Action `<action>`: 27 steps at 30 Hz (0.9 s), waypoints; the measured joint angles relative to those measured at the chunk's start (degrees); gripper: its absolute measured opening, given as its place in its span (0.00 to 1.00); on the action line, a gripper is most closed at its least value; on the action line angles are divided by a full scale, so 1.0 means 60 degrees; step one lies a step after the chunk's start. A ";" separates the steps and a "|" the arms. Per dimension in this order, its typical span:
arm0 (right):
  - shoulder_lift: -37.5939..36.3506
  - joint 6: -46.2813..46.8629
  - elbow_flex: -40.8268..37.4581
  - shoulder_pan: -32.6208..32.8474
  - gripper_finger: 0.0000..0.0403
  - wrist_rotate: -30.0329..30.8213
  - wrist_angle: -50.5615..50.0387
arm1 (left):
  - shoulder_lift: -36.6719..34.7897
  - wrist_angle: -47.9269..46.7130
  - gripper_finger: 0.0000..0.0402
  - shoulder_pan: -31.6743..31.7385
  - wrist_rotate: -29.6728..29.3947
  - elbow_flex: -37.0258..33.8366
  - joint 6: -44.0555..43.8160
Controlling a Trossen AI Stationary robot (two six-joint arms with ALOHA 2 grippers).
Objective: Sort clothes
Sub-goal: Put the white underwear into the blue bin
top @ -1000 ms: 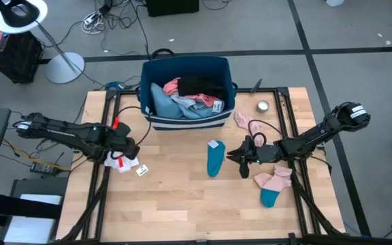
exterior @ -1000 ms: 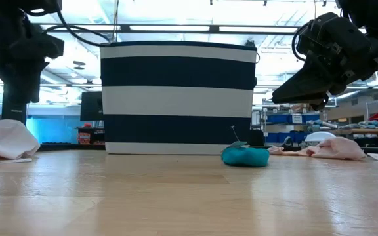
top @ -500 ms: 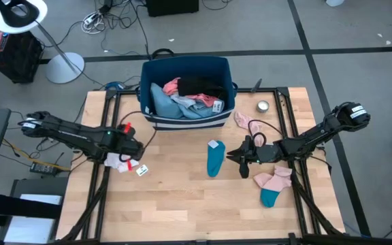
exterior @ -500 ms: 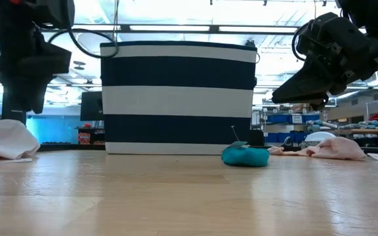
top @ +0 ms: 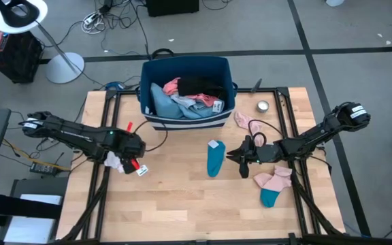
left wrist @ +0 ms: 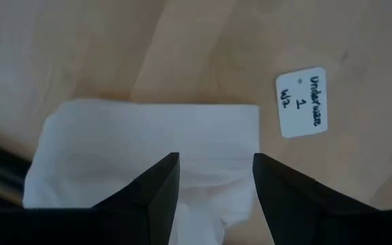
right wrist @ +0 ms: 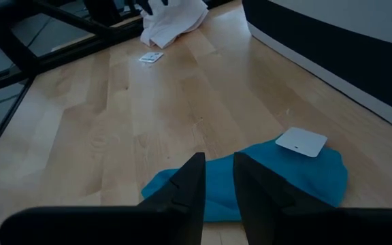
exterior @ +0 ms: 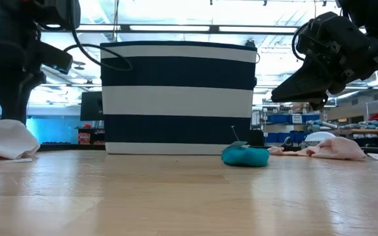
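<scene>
Left gripper (left wrist: 213, 178) over white garment (left wrist: 148, 146), lower left of high view; fingers wide, straddling cloth, nothing held. Advice: descend square, pinch thick fold, avoid tag (left wrist: 302, 102). Right gripper (right wrist: 217, 182) centre-right, fingers narrow, empty, just right of teal sock (right wrist: 264, 178). Bin (top: 182, 71) top centre holds remaining clothes.

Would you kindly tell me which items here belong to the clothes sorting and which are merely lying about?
Job: white garment; teal sock; pink sock; pink-and-teal socks; clothes in the bin; striped bin.
Lying about: metal tin; paper tag.
</scene>
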 joint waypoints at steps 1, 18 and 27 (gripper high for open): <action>0.0003 0.0000 0.0000 0.0000 0.19 0.0001 0.0006 | 0.0054 0.0032 0.48 0.0000 0.0004 0.0000 0.0143; 0.0011 -0.0011 0.0000 0.0000 0.19 0.0000 0.0108 | 0.0878 0.2170 0.47 -0.0047 0.0889 -0.1945 0.0083; 0.0011 -0.0018 0.0000 -0.0007 0.19 0.0004 0.0156 | 0.0884 0.2660 0.05 -0.0051 0.1285 -0.2104 -0.0225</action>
